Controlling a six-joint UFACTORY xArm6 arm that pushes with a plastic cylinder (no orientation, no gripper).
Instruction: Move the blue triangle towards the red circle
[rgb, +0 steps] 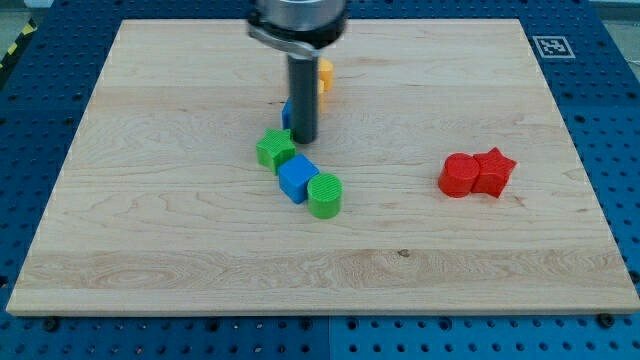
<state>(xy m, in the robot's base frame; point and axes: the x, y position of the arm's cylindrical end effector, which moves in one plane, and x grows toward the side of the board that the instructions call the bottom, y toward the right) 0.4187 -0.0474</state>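
Green cylinder (324, 195) nearest bench's bottom edge | my tip (303, 139) touches blue triangle (287, 114), red circle (457, 176) toward right edge | no gripper fitted.

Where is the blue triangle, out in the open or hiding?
Mostly hiding. Only a blue sliver peeks out on the view's left of the dark rod, just above my tip. Its shape cannot be told.
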